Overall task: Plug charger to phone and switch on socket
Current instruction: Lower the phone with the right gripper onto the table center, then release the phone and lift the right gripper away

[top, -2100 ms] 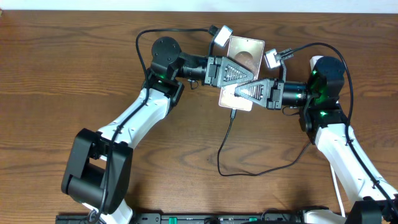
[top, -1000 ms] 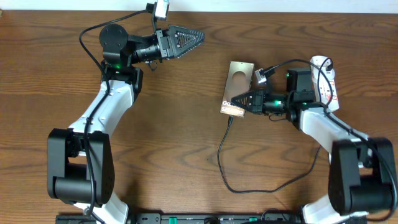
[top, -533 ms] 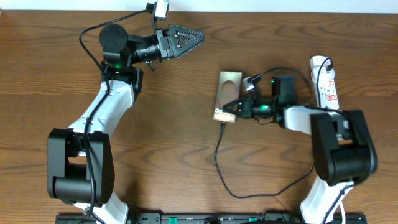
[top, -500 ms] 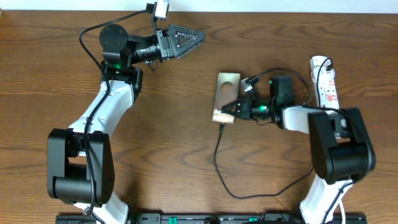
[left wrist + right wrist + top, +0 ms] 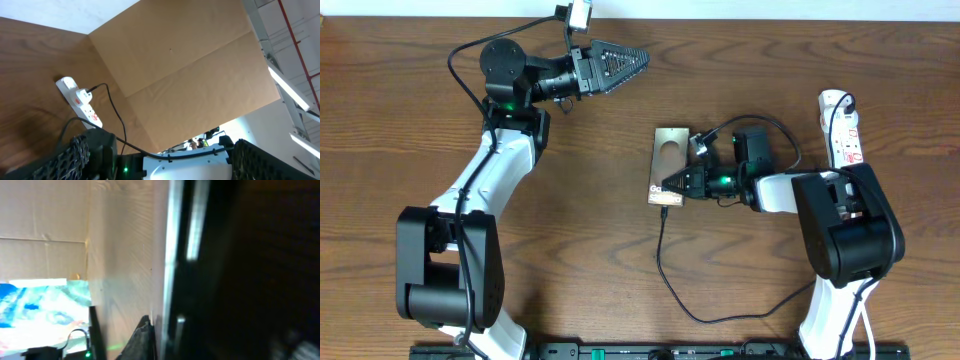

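The phone (image 5: 669, 160) lies flat on the desk (image 5: 420, 150), right of centre. Its long side runs from the back edge toward the front edge, with a slight tilt.

The right gripper (image 5: 667, 185) reaches in low from the right, almost level with the desk. Its tip rests over the front end of the phone, touching it or just above it. The fingers taper to one point in the overhead view and the right wrist view is dark and blurred. They are nearly closed, but it cannot be told whether they are pinching anything.

The charger (image 5: 659, 250) meets the phone at that same front end, directly beside the gripper tip. From there the cable runs toward the front edge, then loops right toward the front right corner.

The socket (image 5: 842, 125) lies along the right edge near the back, well apart from the phone and behind the right arm's base.

The left gripper (image 5: 635, 58) hangs above the back edge, left of the phone and well apart from it. Its fingers are spread wide and hold nothing.
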`<state>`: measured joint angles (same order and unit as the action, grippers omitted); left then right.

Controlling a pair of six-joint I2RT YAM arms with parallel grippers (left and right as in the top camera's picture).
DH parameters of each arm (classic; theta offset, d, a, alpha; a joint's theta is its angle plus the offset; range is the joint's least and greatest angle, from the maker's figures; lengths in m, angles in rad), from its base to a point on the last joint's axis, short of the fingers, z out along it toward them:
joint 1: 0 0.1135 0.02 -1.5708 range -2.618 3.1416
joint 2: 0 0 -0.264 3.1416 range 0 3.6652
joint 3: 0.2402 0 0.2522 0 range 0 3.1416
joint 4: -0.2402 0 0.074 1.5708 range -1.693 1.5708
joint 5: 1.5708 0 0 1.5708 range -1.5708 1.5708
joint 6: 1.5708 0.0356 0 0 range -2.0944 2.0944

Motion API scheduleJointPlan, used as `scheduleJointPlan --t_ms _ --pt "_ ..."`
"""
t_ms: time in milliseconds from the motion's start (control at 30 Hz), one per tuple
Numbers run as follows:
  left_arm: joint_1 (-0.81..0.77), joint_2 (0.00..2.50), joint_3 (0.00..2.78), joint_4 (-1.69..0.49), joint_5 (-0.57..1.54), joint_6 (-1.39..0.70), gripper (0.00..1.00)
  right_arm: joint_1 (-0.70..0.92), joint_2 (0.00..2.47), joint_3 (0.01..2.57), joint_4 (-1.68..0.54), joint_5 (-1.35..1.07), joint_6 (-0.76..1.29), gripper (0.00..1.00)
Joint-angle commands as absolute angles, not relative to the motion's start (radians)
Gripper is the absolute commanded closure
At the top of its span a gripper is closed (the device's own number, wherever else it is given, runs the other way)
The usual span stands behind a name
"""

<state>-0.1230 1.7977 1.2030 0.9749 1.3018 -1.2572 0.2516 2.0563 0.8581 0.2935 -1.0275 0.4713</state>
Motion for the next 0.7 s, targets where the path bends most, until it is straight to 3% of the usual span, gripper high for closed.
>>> scheduleJointPlan --t_ms 0,100,167,367,567,667 --pt "-0.120 1.782 1.214 0.981 1.297 -1.250 0.07 0.272 2.080 0.868 0.296 -0.940 0.447 0.85" --pt "-0.120 1.782 1.214 0.981 1.298 -1.250 0.07 0.283 2.080 0.868 0.295 -0.905 0.448 0.84" --pt "-0.120 1.782 1.214 0.981 1.298 -1.250 0.07 0.286 2.080 0.868 0.295 -0.888 0.448 0.75" --pt "-0.120 1.782 1.214 0.981 1.297 -1.250 0.07 0.287 2.080 0.868 0.250 -0.799 0.448 0.64" --pt "-0.120 1.782 1.214 0.981 1.297 -1.250 0.07 0.286 2.080 0.868 0.207 -0.730 0.498 0.39" --pt "-0.120 1.782 1.214 0.981 1.298 -1.250 0.07 0.286 2.079 0.876 0.150 -0.666 0.513 0.37"
